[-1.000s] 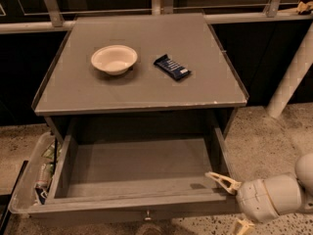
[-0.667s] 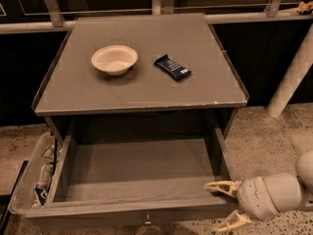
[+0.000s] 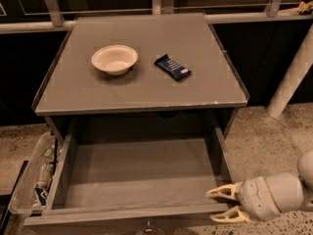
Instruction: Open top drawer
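Observation:
The top drawer (image 3: 132, 175) of the grey cabinet stands pulled far out, its plain grey inside bare. Its front panel (image 3: 122, 218) runs along the bottom edge of the view, and the small metal knob (image 3: 146, 225) just shows at the centre bottom. My gripper (image 3: 221, 203) is at the drawer's front right corner, pointing left, with its two pale fingers spread apart and holding nothing. One fingertip (image 3: 213, 193) lies over the drawer's right front rim, the other (image 3: 217, 218) is lower, by the front panel.
On the cabinet top (image 3: 142, 89) sit a white bowl (image 3: 114, 59) and a dark blue snack bar (image 3: 172, 67). A clear bin (image 3: 34, 180) with packets stands on the floor at the left. A white post (image 3: 293, 72) rises at the right. Speckled floor lies to the right.
My gripper has stayed almost in place at the drawer's front right corner. The drawer has slid a little further out; the bowl and snack bar have not moved.

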{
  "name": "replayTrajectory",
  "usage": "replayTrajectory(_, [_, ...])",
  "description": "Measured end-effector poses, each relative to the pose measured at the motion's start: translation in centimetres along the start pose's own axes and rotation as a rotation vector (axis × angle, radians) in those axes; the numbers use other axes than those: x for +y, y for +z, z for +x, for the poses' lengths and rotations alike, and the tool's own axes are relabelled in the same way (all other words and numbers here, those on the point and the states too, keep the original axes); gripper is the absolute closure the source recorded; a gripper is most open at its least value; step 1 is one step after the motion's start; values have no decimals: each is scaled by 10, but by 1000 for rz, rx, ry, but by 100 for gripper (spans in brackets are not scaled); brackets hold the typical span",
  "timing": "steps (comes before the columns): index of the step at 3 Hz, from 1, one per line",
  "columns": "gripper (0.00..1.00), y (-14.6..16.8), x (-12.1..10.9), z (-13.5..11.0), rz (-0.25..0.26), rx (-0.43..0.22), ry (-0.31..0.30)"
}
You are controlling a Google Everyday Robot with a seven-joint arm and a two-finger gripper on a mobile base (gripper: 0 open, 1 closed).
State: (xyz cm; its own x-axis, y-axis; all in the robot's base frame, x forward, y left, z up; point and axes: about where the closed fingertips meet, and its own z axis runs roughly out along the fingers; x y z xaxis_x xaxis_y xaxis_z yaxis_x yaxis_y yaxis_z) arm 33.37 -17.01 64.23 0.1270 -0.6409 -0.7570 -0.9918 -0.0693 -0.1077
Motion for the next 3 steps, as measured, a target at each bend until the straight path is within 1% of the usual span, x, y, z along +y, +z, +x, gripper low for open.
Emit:
replayTrajectory(1, [87,0,0,0,0,0,0])
replayTrajectory(3, [40,0,0,0,0,0,0])
